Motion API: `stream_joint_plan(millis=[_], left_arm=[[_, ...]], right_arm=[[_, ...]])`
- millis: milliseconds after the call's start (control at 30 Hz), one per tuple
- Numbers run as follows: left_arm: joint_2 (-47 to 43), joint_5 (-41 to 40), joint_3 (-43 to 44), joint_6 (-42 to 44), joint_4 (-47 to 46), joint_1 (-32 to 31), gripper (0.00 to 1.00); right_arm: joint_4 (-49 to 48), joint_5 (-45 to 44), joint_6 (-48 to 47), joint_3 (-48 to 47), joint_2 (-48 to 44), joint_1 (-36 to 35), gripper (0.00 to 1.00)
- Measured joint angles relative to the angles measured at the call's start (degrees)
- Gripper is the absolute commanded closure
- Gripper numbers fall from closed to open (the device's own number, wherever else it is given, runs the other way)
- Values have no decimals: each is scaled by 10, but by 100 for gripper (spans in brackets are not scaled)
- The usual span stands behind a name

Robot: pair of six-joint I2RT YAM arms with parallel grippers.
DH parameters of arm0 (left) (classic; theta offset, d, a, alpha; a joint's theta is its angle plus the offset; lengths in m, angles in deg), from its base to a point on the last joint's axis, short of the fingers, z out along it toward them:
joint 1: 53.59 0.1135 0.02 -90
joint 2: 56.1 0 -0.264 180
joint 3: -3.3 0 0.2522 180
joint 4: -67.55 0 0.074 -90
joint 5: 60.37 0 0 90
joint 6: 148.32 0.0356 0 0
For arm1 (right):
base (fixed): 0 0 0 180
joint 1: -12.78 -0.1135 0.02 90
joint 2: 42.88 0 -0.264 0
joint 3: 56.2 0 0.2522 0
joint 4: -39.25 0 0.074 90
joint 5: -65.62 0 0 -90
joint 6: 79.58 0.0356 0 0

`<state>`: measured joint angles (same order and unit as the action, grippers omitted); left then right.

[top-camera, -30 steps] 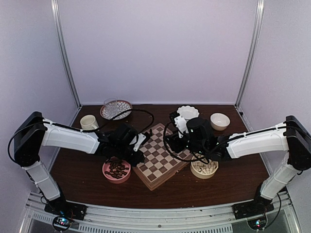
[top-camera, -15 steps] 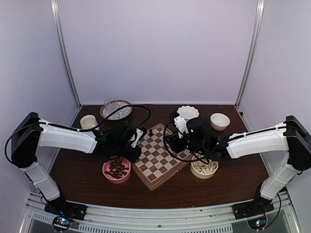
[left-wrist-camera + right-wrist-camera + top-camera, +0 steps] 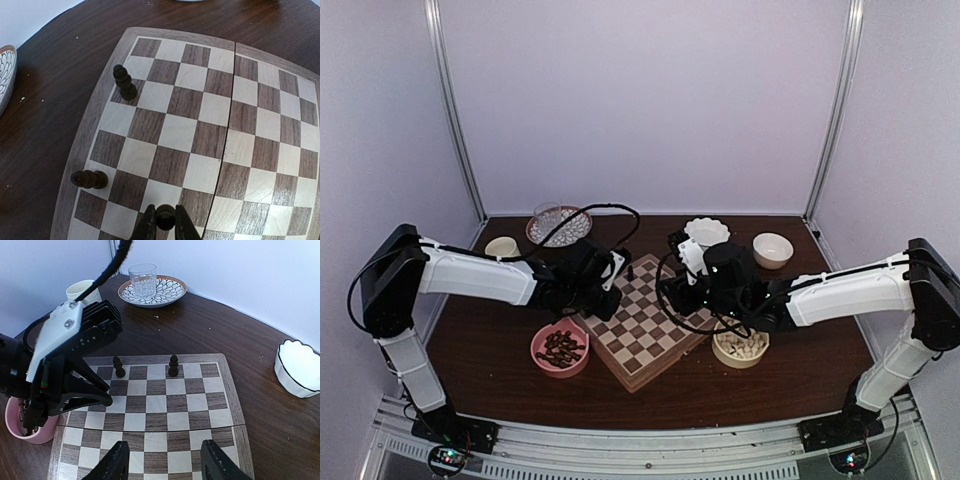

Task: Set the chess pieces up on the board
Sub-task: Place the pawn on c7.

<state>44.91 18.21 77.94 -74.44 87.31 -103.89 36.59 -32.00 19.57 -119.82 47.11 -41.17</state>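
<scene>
The board lies turned at an angle on the table, and also shows in the left wrist view and the right wrist view. My left gripper is shut on a dark chess piece, held just above a square near the board's left edge. From above, that gripper is over the board's left side. Two dark pieces stand in the edge row, seen also in the right wrist view. My right gripper is open and empty above the board's right side.
A pink bowl of dark pieces sits left of the board. A tan bowl of cream pieces sits to its right. Behind are a patterned plate with a glass, a cup, a scalloped white bowl and a plain bowl.
My left arm has shifted back and to the right, with its gripper staying over the board's left side. A dark piece near the board's far corner has come into view. The right arm has not moved.
</scene>
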Motion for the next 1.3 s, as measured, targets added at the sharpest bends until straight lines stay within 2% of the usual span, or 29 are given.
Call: stream_joint_plan(millis=[500,1300], left_arm=[[18,-32,9,9,0,13,85],[54,-32,24,21,-2,30,85]], right_arm=[[1,0,0,0,0,0,49],[2,0,0,0,-2,0,48]])
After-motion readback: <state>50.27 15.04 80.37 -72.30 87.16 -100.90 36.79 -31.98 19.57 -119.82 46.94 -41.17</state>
